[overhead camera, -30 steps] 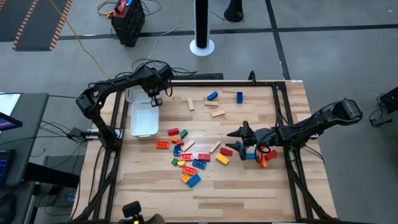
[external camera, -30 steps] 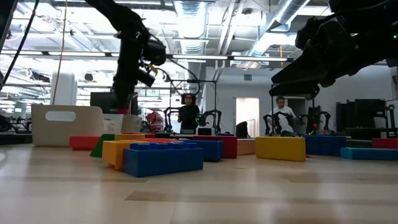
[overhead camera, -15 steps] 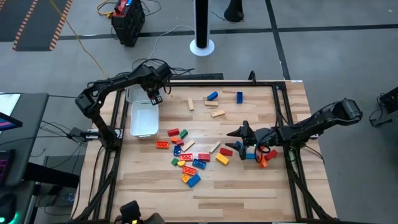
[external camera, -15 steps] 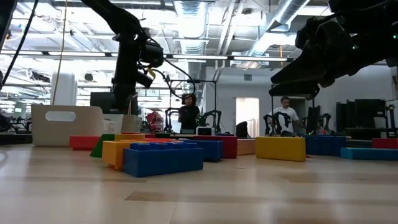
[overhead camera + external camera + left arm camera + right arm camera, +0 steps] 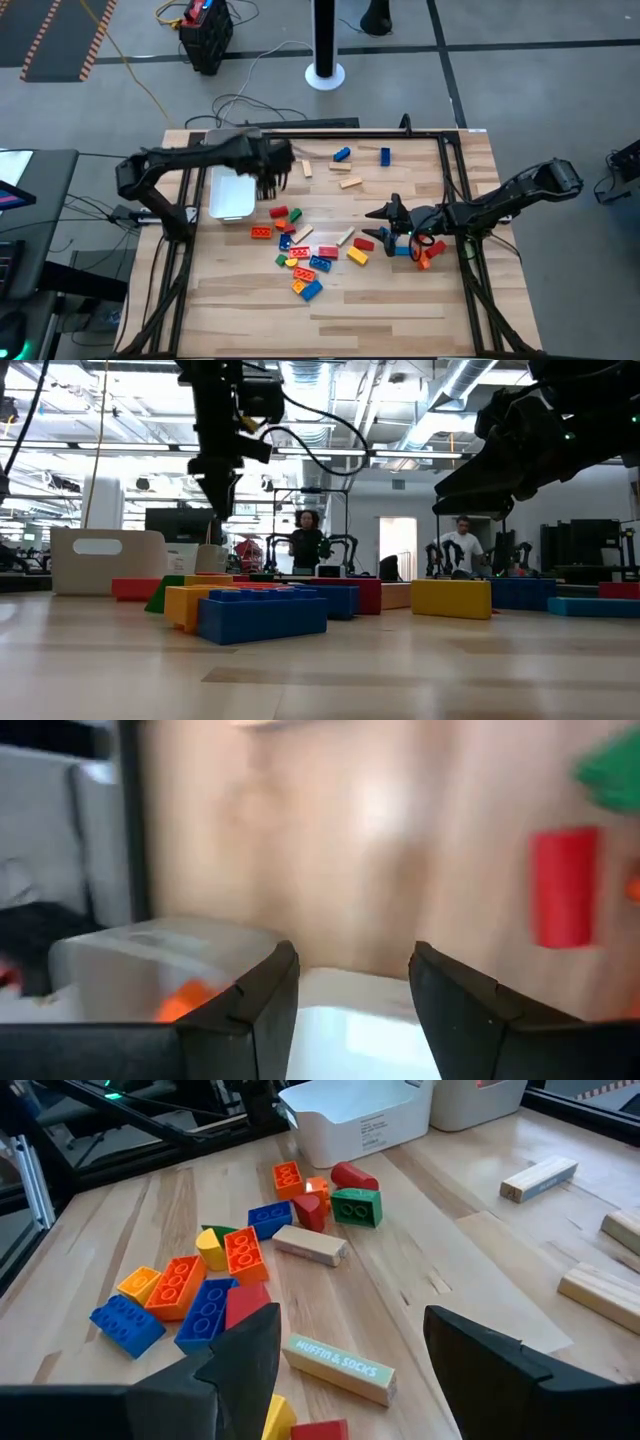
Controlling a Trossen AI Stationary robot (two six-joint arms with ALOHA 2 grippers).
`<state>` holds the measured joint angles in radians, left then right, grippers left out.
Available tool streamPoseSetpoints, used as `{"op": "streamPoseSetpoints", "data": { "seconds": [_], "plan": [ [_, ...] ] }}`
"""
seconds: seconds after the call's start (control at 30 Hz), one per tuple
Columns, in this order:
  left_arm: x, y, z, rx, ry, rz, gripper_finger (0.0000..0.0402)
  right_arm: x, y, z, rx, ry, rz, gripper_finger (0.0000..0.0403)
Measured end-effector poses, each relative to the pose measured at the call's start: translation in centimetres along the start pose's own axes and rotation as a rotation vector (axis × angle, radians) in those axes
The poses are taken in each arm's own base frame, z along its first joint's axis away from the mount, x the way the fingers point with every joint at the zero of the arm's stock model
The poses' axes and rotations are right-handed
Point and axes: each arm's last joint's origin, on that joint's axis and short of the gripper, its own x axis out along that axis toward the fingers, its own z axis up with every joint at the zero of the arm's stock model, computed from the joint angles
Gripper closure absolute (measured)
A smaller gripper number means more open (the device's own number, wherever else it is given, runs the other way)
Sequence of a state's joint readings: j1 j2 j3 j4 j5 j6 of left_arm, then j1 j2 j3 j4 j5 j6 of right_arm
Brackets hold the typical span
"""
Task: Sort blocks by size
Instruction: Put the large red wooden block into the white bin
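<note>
The blocks lie loose on the wooden table, most in a mixed pile [image 5: 300, 250] [image 5: 215, 1275] at its middle. My left gripper [image 5: 277, 177] [image 5: 355, 960] hangs open and empty above the right edge of a white tray [image 5: 228, 192], near a red block [image 5: 563, 885] and a green one [image 5: 610, 770]. An orange block [image 5: 185, 1005] lies inside a grey bin [image 5: 120, 970]. My right gripper [image 5: 384, 226] [image 5: 350, 1380] stands open, low over the table right of the pile. A tan bar [image 5: 338, 1368] lies flat on the wood just ahead of its fingers.
Blue blocks [image 5: 342, 154] [image 5: 385, 155] and tan bars [image 5: 348, 182] lie toward the far edge. A few red, blue and orange blocks [image 5: 420, 250] sit under my right arm. A black frame [image 5: 455, 190] rims the table. People stand in the room beyond [image 5: 305, 545].
My left gripper has swung from above the far end of the white tray toward the table's right and near side. It now hangs past the tray's right edge, closer to the pile. My right arm has kept still.
</note>
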<state>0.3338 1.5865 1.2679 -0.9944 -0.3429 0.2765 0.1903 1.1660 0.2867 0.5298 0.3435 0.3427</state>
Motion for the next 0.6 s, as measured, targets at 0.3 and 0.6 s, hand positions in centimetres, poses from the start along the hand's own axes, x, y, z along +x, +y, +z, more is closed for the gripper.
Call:
{"op": "streamPoseSetpoints", "data": {
  "seconds": [0.3,0.6],
  "plan": [
    [2.0,-4.9,-0.4,-0.088,-0.044,-0.176,0.0220,0.0,0.2,0.1,0.007,-0.016,0.012,0.0129],
    [3.3,-5.4,0.1,-0.187,-0.154,-0.302,0.0213,-0.1,0.4,0.4,0.014,-0.042,0.028,0.0129]
  ]
}}
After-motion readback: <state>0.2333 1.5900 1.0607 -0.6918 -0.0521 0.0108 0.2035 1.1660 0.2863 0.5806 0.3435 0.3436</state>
